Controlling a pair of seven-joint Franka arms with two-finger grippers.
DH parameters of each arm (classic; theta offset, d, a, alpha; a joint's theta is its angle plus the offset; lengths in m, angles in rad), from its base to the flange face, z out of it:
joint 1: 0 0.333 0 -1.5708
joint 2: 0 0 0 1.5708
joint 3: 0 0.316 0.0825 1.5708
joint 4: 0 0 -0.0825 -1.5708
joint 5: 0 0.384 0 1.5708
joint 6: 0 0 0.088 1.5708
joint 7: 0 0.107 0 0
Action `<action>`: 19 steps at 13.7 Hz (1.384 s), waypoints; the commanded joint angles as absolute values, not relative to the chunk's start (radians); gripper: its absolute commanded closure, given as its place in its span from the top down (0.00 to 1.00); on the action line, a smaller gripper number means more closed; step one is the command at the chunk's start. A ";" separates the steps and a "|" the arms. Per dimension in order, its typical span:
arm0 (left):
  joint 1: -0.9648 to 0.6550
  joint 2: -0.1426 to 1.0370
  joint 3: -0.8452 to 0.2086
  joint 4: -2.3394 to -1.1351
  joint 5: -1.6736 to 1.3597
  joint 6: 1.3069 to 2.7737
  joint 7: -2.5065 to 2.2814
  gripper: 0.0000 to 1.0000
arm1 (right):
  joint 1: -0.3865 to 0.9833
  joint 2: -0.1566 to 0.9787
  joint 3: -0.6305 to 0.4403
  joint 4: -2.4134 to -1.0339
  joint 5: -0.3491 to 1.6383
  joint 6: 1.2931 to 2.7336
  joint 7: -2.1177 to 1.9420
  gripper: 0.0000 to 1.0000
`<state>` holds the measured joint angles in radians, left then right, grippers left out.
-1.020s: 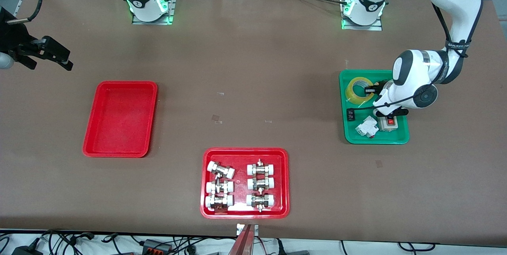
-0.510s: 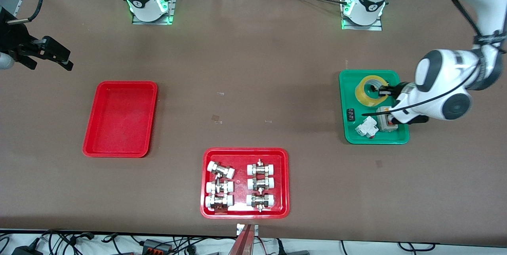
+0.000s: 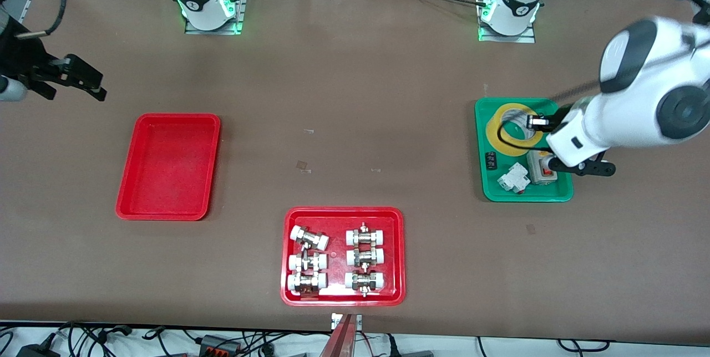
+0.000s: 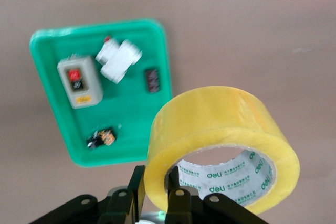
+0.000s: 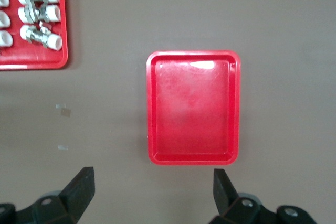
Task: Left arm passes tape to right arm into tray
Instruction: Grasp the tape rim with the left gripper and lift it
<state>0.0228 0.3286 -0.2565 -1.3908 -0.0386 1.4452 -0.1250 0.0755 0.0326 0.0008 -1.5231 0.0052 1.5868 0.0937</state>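
Tape is up in the air, pinched through its wall by the left gripper, one finger inside the white core and the other on the outer yellow face, jaws clamped on the roll. It hangs over the green tray, with the grey switch box, the white breaker and two small dark parts lying well below the fingertips.

Over at the right arm's end of the table, the right gripper hovers with its fingers spread wide, nothing between them, and the plain red tray lies below, just ahead of the fingertips. That arm is waiting. The red tray of pipe fittings sits apart from both grippers.

The step in hand looks like the carry toward the middle of the table for the handover. To do it well, the left arm should keep the roll steady and present it with the free part of the ring, away from its own fingers, turned toward the right gripper. That leaves bare wall for the right fingers to close on. The grip is on a thin wall, so a quick swing could let the roll pivot; a smooth carry seems wise.
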 commanded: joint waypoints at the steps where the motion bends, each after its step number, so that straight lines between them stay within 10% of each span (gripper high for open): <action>1: -0.006 0.370 -0.276 -1.296 -0.080 1.420 -0.118 0.01 | 0.086 0.057 0.003 -1.520 -0.003 1.523 0.078 1.00; 11: -0.191 0.633 -0.296 -1.261 -0.589 1.842 -0.308 0.00 | 0.083 0.175 0.003 -1.526 0.444 1.500 0.048 1.00; 19: -0.391 0.727 -0.296 -1.261 -0.802 2.379 -0.741 0.00 | 0.196 0.323 0.003 -1.525 0.699 1.767 -0.124 1.00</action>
<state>-0.3646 0.6934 -0.2977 -1.3072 -0.7708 2.3205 -0.6773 0.1623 0.2986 0.0075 -1.5335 0.6536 1.7071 -0.0915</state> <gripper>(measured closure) 0.789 0.000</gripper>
